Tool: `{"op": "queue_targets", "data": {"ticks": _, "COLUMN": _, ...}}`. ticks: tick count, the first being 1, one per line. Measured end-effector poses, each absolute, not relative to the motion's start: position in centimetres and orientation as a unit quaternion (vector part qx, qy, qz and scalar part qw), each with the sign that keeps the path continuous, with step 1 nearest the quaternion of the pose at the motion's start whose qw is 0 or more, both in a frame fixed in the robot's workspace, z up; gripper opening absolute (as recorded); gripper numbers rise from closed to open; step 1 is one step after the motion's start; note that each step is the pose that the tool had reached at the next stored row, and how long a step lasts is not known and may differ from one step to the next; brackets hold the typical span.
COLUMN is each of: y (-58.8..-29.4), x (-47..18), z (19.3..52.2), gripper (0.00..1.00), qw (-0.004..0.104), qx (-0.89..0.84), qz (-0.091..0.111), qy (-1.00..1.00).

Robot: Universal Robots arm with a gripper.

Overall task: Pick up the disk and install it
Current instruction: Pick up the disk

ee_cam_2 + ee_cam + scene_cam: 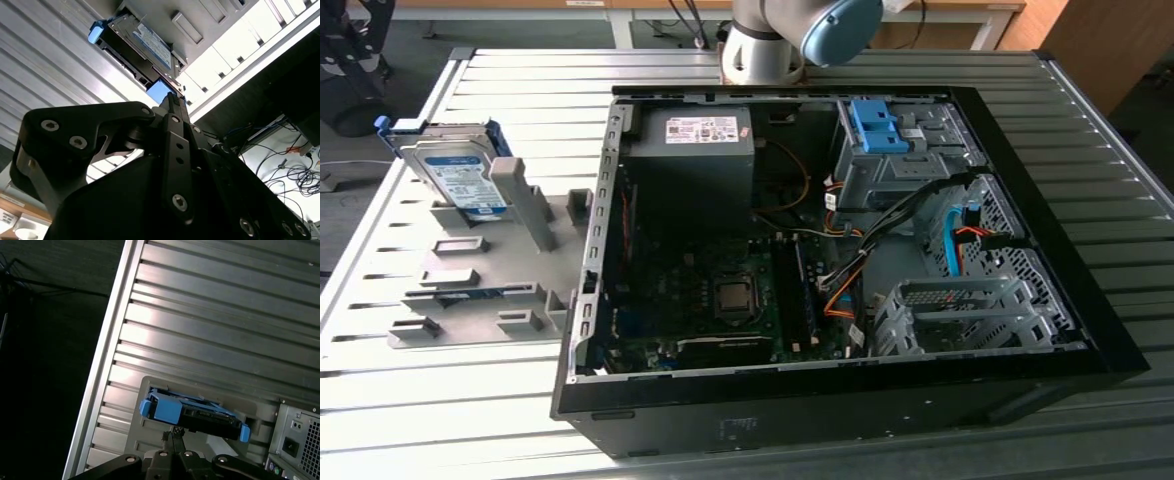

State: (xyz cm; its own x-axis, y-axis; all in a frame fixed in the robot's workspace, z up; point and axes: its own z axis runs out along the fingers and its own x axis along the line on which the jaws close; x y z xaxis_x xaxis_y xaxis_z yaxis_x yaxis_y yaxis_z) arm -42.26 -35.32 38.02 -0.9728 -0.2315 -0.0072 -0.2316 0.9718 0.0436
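Note:
The disk (458,172) is a silver drive with a blue-and-white label and blue side rails. It stands on edge in a grey holder (520,215) on the exterior view's left, outside the computer case. Both wrist views show the disk (146,44) (197,415) beyond my fingertips, with a gap between them. My gripper (172,98) (172,431) is shut, its two thin fingers pressed together with nothing between them. The arm's joint (767,40) stands behind the case.
The open black computer case (1041,300) lies flat on the slatted metal table (454,400). Inside are a grey power-supply box (691,165), a blue bracket (874,125) atop a metal cage, and a perforated drive cage (961,310). The table edge (105,375) borders dark floor.

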Motion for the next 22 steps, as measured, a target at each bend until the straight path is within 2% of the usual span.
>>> {"op": "queue_targets", "data": {"ticks": 22, "y": -35.32, "x": -42.26, "z": 38.02, "gripper": 0.11, "qw": 0.0, "qx": -0.148, "qz": 0.022, "qy": 0.989}}
